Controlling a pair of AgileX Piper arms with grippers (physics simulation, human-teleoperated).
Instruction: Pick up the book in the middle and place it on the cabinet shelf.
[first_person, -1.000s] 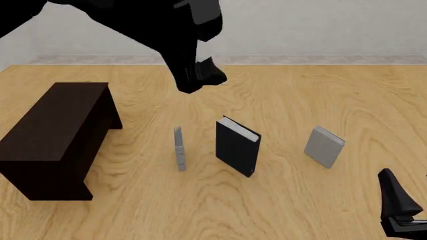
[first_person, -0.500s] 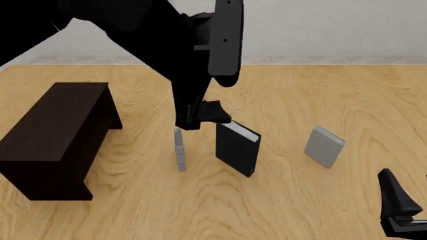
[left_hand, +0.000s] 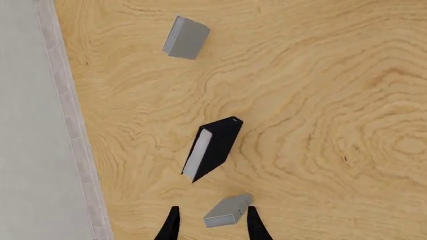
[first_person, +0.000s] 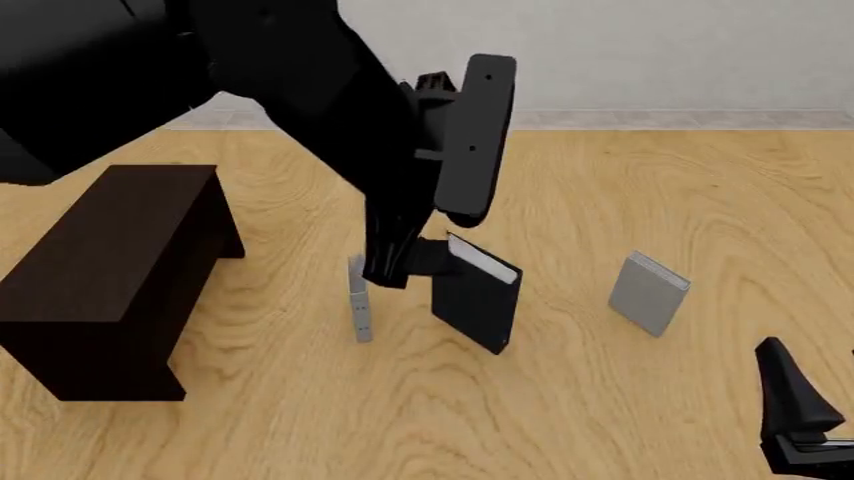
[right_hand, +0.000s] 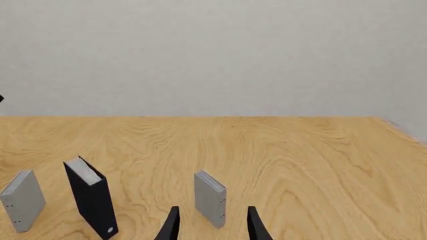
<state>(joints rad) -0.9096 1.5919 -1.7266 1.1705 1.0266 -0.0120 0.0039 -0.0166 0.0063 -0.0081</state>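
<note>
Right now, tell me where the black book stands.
In the front view the black book stands upright mid-table, between the thin grey book on its left and the light-grey book on its right, just below the left hand.

Wooden table with pale, swirling grain, ending at a light wall on the far side. Standing upright on it, three books in a row: black book with white page edges in the middle, thin grey book just to its left, smaller light-grey book farther off to its right. Well left of the black book, a long, low, dark brown cabinet with a flat top, also resting on the wood.
</note>
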